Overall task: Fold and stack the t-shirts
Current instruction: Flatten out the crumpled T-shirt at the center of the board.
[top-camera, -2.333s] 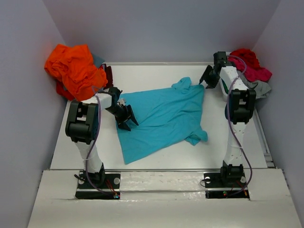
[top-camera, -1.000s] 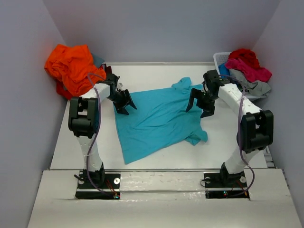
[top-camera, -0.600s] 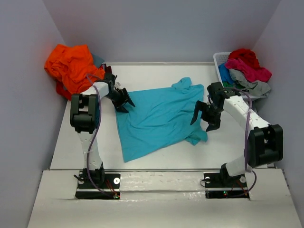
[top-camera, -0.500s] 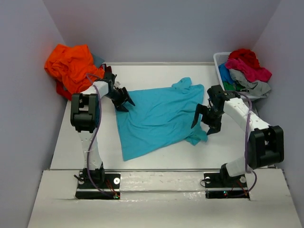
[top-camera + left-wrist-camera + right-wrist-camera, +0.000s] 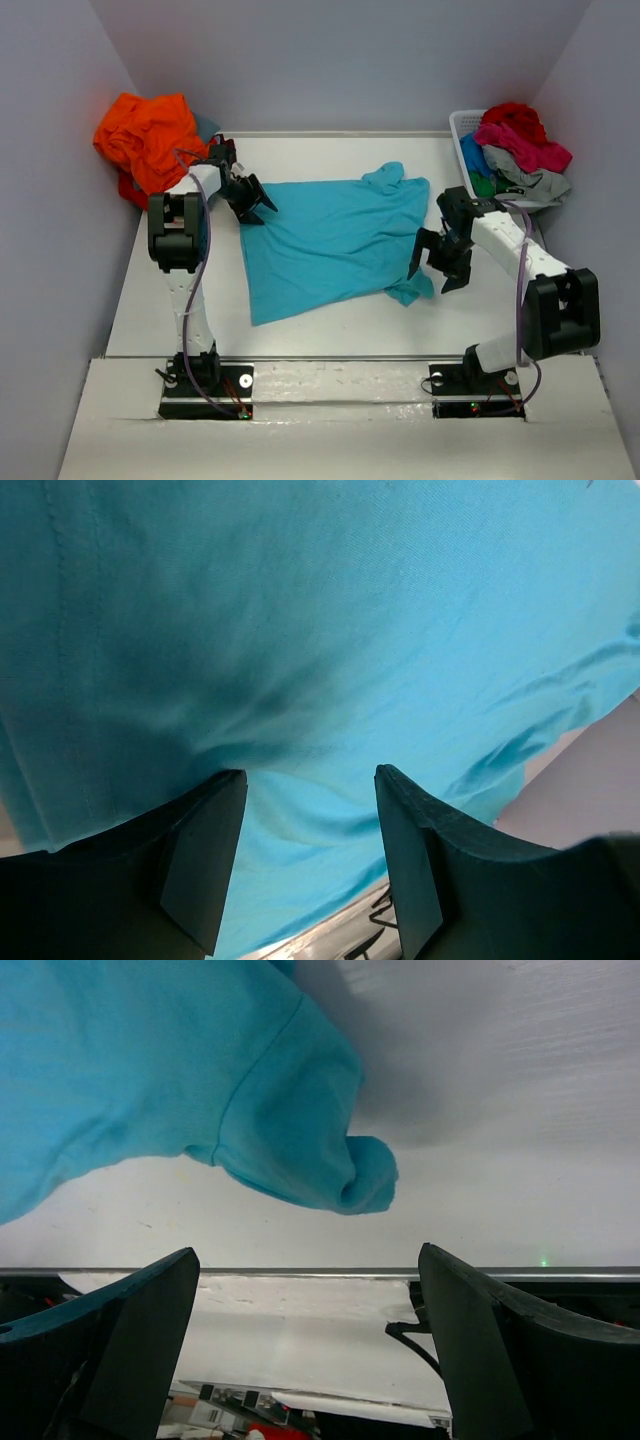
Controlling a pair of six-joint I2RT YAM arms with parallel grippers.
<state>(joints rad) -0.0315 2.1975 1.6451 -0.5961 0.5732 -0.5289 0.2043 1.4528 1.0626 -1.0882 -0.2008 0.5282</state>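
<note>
Turquoise t-shirt point(image 5: 335, 240) lay spread across the middle of the table point(image 5: 330, 330), between the two arms. It was mostly flat but skewed, with shallow creases, and one sleeve point(image 5: 300, 1150) was curled under itself at the near right. The left gripper point(image 5: 250, 200) was at the shirt's far left corner. In the wrist view its fingers point(image 5: 200, 860) stood partly apart, with cloth lying beneath them and creases running into the gap, which read as pressing on the shirt near the stitched edge, not a grip. The right gripper point(image 5: 432, 272) hung spread wide and empty just beside the curled sleeve, not touching it.

The step in hand appeared to be flattening before the first fold. To do it well, the right gripper would need to descend astride the cuff and pinch cloth only. It would then draw the sleeve outward, away from the left gripper, until the creases cleared. Unfolded orange t-shirts point(image 5: 145, 140) were heaped at far left; others filled the basket point(image 5: 458, 122) at far right.
</note>
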